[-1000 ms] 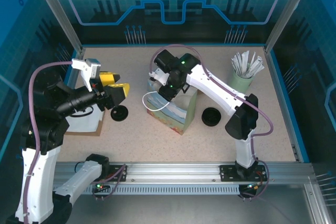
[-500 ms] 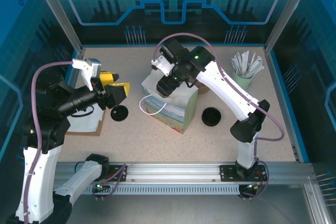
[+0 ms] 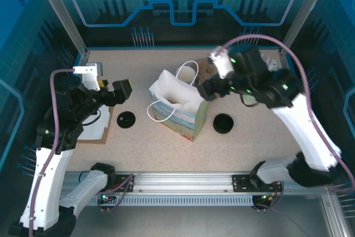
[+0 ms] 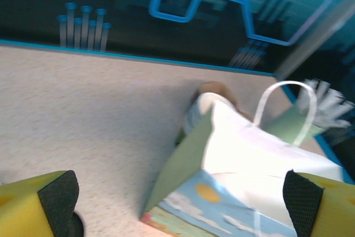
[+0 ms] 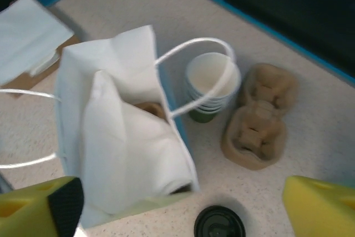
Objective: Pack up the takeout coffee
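Your left gripper point(image 4: 180, 201): yellow fingers wide apart, empty. One round black plastic lid point(image 3: 126, 118) lies left of the white paper handle bag point(image 3: 177, 106), a second black lid point(image 3: 223, 123) lies right of it: two counted. You can't tell where the takeout coffee sits; white folds hide most of the bag's inside. Behind the bag is a stack of nested green paper cups point(image 5: 212, 84), count unclear, then brown pulp carriers point(image 5: 258, 123). Your right gripper point(image 5: 186, 203): jaws spread, empty.

Bag point(image 3: 178, 105) mid-surface: matt paper, plain white inside, colour-printed outside. The speckled beige surface point(image 3: 166, 148) looks matt and finely grainy. At the bag's 3 o'clock, a black plastic lid point(image 3: 223, 122) with a slight sheen. Around 1 o'clock, a cup carrier point(image 5: 258, 123) of rough brown moulded pulp, beside a stack of smooth paper cups point(image 5: 212, 84). Left gripper point(image 4: 180, 201): smooth yellow plastic fingers point(image 4: 25, 203), black mesh-textured pads point(image 4: 60, 193).
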Motion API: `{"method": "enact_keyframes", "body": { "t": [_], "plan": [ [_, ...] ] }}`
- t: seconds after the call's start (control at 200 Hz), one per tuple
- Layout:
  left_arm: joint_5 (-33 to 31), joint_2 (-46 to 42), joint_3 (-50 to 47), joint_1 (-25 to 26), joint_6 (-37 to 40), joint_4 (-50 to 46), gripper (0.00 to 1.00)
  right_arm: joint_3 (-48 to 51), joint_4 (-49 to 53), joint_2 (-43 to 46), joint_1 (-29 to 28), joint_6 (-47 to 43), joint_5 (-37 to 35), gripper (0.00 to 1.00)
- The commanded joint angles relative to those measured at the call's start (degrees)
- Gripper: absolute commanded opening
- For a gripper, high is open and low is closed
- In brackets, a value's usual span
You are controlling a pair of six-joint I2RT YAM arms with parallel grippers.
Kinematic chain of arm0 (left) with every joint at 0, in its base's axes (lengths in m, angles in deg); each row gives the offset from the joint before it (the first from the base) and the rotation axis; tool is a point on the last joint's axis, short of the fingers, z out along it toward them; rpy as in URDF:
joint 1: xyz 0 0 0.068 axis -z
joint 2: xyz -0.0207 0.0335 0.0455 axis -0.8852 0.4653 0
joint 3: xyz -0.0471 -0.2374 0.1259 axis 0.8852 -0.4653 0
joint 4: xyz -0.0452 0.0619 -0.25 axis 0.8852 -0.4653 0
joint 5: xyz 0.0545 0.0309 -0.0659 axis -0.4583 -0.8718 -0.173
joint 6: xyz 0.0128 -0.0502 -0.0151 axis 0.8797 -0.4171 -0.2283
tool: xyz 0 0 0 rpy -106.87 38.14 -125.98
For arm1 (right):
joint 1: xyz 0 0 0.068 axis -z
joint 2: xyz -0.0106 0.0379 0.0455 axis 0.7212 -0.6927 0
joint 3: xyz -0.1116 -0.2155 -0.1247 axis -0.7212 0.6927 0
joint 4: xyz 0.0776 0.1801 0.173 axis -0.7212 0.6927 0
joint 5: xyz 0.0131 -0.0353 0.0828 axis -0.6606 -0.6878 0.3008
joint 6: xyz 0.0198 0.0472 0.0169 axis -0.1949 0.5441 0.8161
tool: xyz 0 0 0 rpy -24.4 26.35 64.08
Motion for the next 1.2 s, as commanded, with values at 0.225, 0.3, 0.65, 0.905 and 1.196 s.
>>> {"method": "enact_keyframes", "body": {
  "t": [0.225, 0.3, 0.65, 0.905, 1.196],
  "plan": [
    [-18.8, -2.9, -8.3, -2.5, -2.7, 0.4, 0.99, 29.1, -9.9, 20.6, 16.2, 6.6, -7.6, 1.0],
    [-18.1, -3.2, -11.2, -4.9, -2.9, 2.0, 0.99, 36.1, -12.6, 23.5, 20.0, 6.7, -8.9, 1.0],
    [-18.1, -3.9, -30.7, -16.1, 0.3, 19.2, 0.99, 63.9, -32.4, 25.8, 37.2, 12.4, -8.3, 1.0],
    [-20.2, -1.1, -37.9, -16.4, 2.6, 27.8, 0.99, 77.9, -59.1, 22.9, 38.9, 9.2, -8.8, 1.0],
    [-18.0, 2.6, -43.4, -16.6, 7.7, 40.0, 0.99, 87.1, -95.3, 9.1, 40.2, 3.8, -6.4, 1.0]
  ]
}}
